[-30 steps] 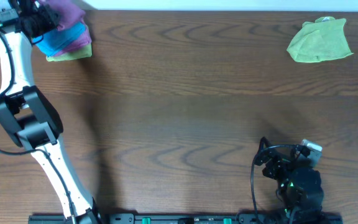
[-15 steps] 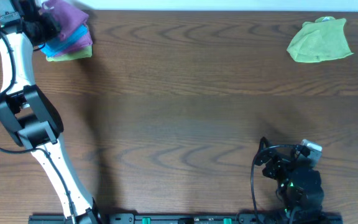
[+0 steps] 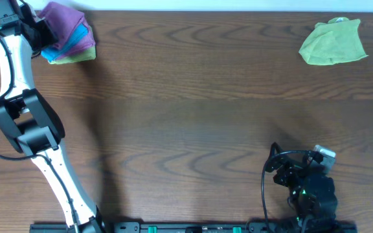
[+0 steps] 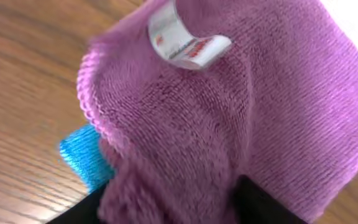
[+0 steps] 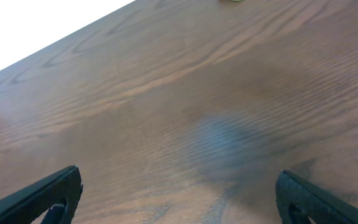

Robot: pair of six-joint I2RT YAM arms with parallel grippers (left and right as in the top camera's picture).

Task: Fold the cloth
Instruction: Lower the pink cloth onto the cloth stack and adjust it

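The cloth (image 3: 62, 18) is seen at the upper left of the overhead view, bunched on top of a bright blue cloth (image 3: 78, 41). Beneath the blue one a yellow-green edge (image 3: 73, 58) is exposed. In the left wrist view the cloth fills most of the frame, with its white tag (image 4: 185, 40) curled near the top. The left pincer (image 4: 169, 208) is opening to let go of a gathered fold of the cloth, and a dark finger is visible on each side of it. A lime-green cloth (image 3: 333, 42) lies crumpled at the upper right, well apart. The right pincer (image 5: 176, 190) is held wide open over the wooden surface (image 3: 193, 116) at the lower right, with nothing gripped.
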